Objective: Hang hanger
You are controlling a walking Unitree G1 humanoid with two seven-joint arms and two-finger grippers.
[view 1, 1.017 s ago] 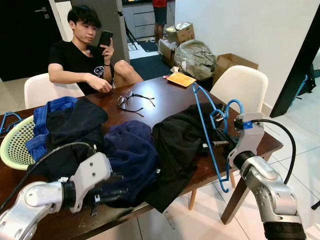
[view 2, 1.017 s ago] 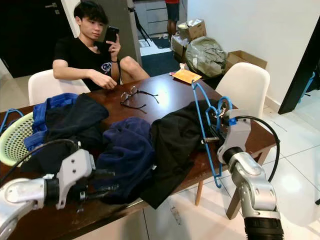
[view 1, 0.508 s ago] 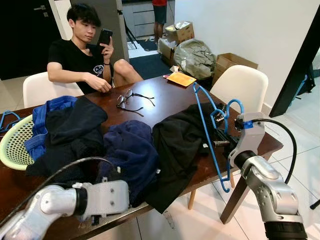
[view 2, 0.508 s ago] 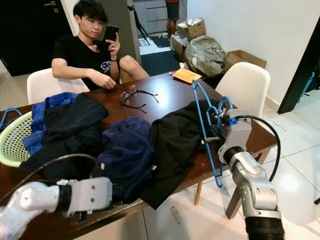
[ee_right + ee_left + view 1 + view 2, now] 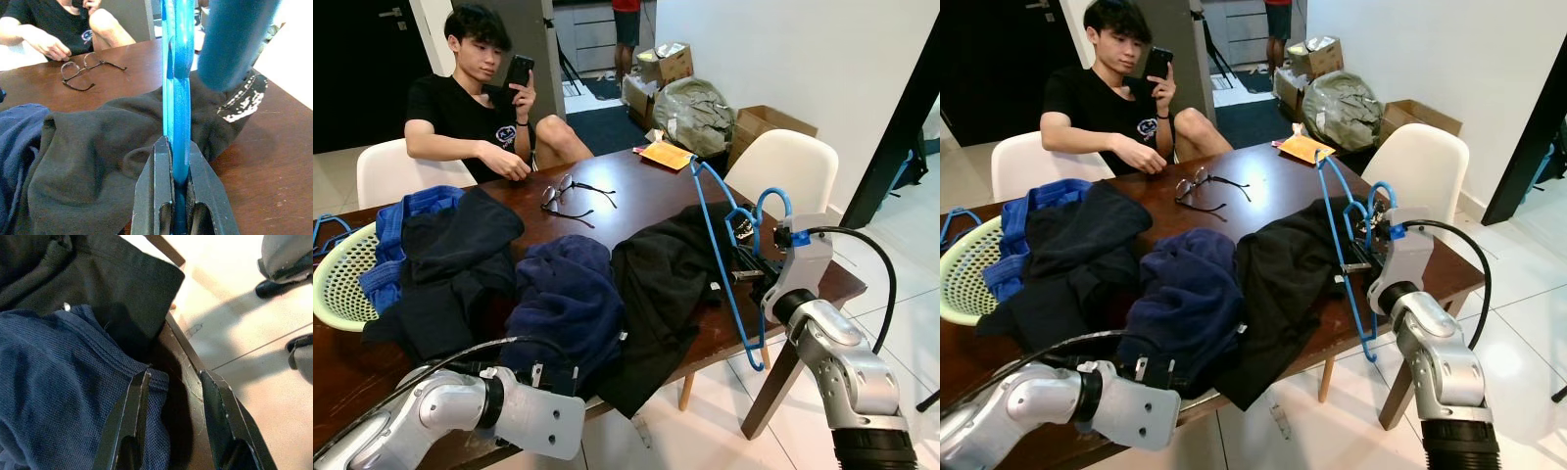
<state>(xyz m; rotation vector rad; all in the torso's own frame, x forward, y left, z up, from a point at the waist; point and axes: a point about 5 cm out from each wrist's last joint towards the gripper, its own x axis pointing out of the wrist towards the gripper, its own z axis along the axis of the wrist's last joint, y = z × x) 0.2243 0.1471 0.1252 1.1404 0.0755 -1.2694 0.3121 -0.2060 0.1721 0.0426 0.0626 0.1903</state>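
The right gripper [image 5: 175,161] was clamped on the blue hanger [image 5: 722,250], its two black fingers [image 5: 157,191] pressed tight against the thin plastic bar between them. The hanger was held upright at the table's right-hand edge, its hook curling just above the gripper and its lower end hanging past the edge of the table [image 5: 626,211]. It stood against the black garment [image 5: 661,284], which was spread over the table beside the gripper and drooped over the near edge.

The left gripper [image 5: 173,401] was held at the near edge of the table with its fingers [image 5: 132,416] spread apart and nothing between them. One finger lay on the hem of the navy garment [image 5: 563,299]; the other was over the dark wood of the table rim. The navy garment was heaped beside the black one, toward the middle of the table.

Farther across the table, another pile of dark and blue clothes [image 5: 435,250] was lying partly over a pale green basket [image 5: 337,294]. A pair of glasses [image 5: 563,196] and an orange packet [image 5: 668,155] were seen on the far part of the table. A person [image 5: 475,98] was seated on the far side of the table, a phone [image 5: 519,71] held up in one hand. A white chair [image 5: 783,171] was placed at the table's right end, with cardboard boxes [image 5: 759,122] on the floor beyond it.
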